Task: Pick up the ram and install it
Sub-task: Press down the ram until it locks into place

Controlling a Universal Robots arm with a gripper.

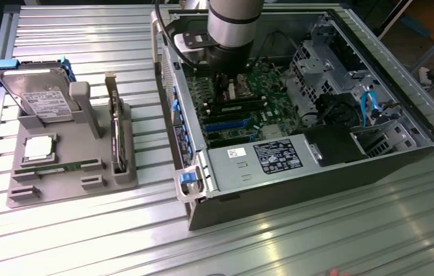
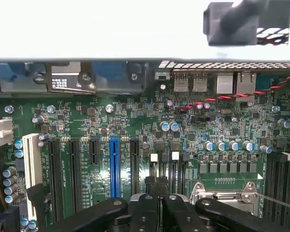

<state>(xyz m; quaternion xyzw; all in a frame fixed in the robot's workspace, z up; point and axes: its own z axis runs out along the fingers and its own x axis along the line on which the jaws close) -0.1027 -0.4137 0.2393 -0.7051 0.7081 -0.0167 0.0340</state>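
The ram [image 1: 48, 168], a thin green stick, lies flat in a slot of the grey holder [image 1: 71, 187] at the exterior view's left. My gripper [image 1: 231, 87] hangs inside the open computer case [image 1: 301, 184], far from the ram and low over the motherboard [image 2: 111, 121]. In the wrist view the gripper [image 2: 158, 194] is shut, its black fingertips pressed together just above the memory slots [image 2: 164, 169] with white clips. I cannot make out anything held between the fingers.
The holder also carries a silver hard drive [image 1: 37, 95] with blue clips, a square processor [image 1: 39, 148] and an upright dark expansion card [image 1: 117, 141]. Inside the case are the power supply [image 1: 271, 155], drive cages [image 1: 324, 63] and cables. The slatted metal table [image 1: 317, 241] surrounds everything.
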